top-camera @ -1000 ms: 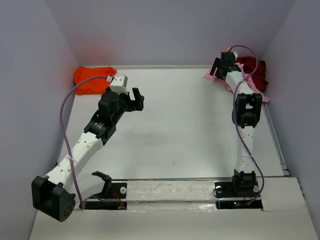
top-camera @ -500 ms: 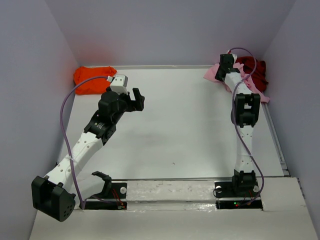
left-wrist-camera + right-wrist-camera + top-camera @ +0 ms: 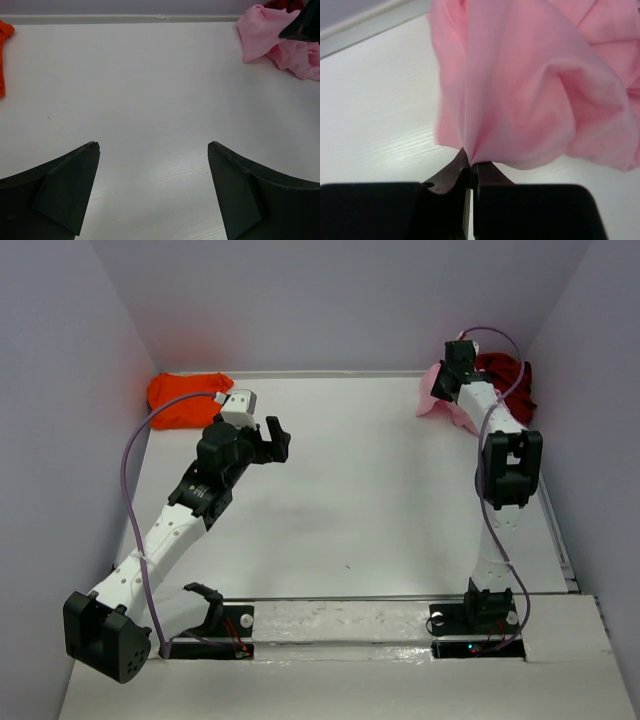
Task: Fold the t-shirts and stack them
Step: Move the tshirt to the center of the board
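The light pink t-shirt (image 3: 442, 400) lies bunched at the table's far right; its cloth (image 3: 530, 90) fills the right wrist view and shows at the upper right (image 3: 265, 37) of the left wrist view. My right gripper (image 3: 471, 164) is shut on an edge of it, pinching a fold lifted off the table. Behind it lies the dark red t-shirt (image 3: 508, 380) against the right wall. The orange t-shirt (image 3: 185, 395) is crumpled in the far left corner, its edge (image 3: 4, 55) showing in the left wrist view. My left gripper (image 3: 152, 150) hovers open over bare table, holding nothing.
Purple walls close in the white table (image 3: 360, 480) at the back and both sides. A raised lip (image 3: 400, 598) runs along the near edge in front of both arm bases.
My right gripper closed on the pink t-shirt and raised its edge; the right arm's elbow swung right. The left arm stayed still.
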